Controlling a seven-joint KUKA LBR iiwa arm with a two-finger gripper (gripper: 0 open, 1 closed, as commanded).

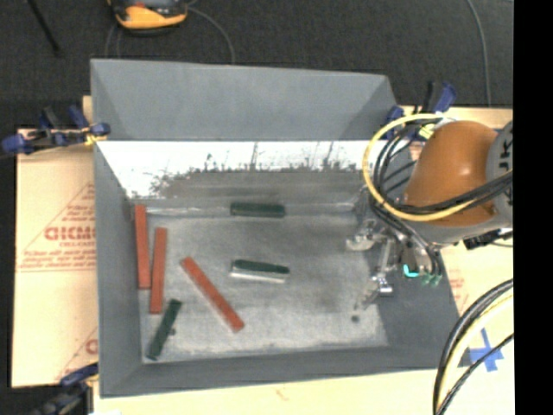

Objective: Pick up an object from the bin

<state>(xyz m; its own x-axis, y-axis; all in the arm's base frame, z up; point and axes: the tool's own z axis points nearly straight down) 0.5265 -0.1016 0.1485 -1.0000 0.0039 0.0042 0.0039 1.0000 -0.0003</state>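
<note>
Dark, coarse carpet-like floor [285, 24] runs across the top of my view. An orange-and-black handheld device [147, 3] lies on it at upper left, with a thin pale cable [212, 22] trailing to its right. I note a thin dark rod [41, 20] slanting beside it and a second pale cable [478, 24] curving at upper right. The light on the floor is flat.

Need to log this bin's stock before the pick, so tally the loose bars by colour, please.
Orange-red bars: 3
Dark green bars: 3
Total: 6
</note>
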